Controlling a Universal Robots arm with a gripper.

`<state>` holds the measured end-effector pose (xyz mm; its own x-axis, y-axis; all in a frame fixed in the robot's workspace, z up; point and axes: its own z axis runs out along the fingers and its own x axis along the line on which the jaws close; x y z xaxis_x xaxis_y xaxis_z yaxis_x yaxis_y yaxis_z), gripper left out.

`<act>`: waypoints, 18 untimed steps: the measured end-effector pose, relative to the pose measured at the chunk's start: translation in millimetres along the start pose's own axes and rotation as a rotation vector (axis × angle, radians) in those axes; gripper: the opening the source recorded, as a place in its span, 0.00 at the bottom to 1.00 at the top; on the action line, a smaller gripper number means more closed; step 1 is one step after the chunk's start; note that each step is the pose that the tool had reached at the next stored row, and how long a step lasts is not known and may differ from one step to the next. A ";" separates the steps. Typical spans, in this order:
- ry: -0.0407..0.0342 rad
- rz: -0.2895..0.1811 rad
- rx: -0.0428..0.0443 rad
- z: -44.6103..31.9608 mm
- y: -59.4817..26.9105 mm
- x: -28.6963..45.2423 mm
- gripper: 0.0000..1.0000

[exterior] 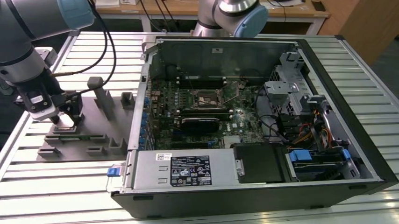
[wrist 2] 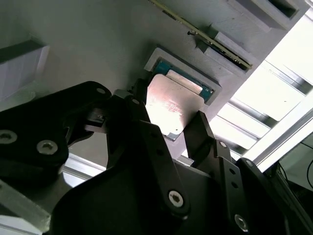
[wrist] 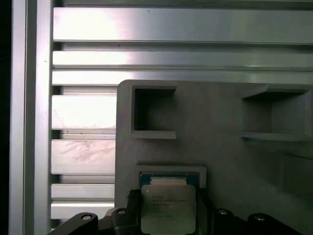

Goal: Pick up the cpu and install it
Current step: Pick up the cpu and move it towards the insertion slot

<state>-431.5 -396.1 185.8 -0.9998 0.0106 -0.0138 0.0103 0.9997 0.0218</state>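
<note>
The cpu (wrist 2: pixel 172 104) (wrist: pixel 168 211) is a small silvery square with print on its top. It sits between the two black fingers of my gripper (wrist 2: pixel 166 112) (wrist: pixel 167 204), which is shut on its opposite edges. It is at a plain pocket (wrist: pixel 168 175) in the grey fixture block (exterior: pixel 93 123) (wrist: pixel 220 122), slightly tilted in the second wrist view. In the exterior view my gripper (exterior: pixel 64 122) stands low over that block, at the view's left. The dark socket frame (exterior: pixel 204 99) lies open on the motherboard inside the computer case (exterior: pixel 349 140).
The case lies on its side on a slatted aluminium table (exterior: pixel 62 186), with cables and a drive cage at the exterior view's right. Grey posts (exterior: pixel 98 95) rise from the fixture block close to my gripper. A second arm's base (exterior: pixel 231 18) stands behind the case.
</note>
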 end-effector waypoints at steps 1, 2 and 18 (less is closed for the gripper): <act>-0.0001 0.000 -0.0001 -4.8 0.1 -0.1 0.54; -0.0001 0.000 0.0000 -10.1 0.2 -0.2 0.54; -0.0023 0.000 -0.0003 -37.5 0.9 -0.6 0.54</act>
<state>-431.5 -396.1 223.3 -0.9998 0.0106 -0.0161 0.0102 0.9997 0.0221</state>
